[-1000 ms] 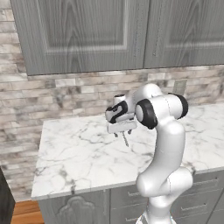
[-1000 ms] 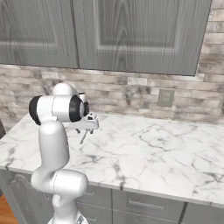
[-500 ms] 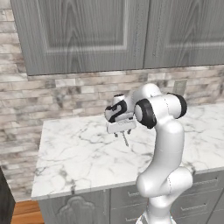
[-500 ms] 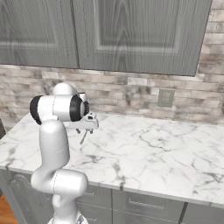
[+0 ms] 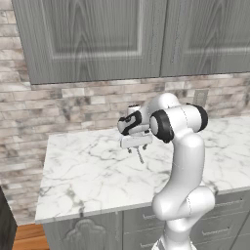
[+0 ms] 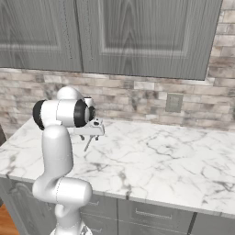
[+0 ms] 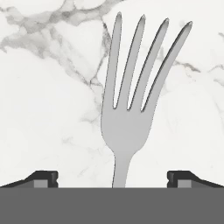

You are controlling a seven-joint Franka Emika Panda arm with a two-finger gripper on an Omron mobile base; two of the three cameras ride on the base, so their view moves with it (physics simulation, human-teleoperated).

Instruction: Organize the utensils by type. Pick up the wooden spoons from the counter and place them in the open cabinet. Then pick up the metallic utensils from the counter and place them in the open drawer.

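Counter (image 5: 93, 171) unchanged; fork (image 7: 131, 100) apparently same spot below open pincer (image 5: 136, 146).

- Silver fork (image 7: 129, 118): four thin tines point to the frame's top in the hand view, handle running to bottom centre.
- White marble table (image 5: 93, 171), grey-veined, spans mid-frame below the fork (image 5: 140, 156).
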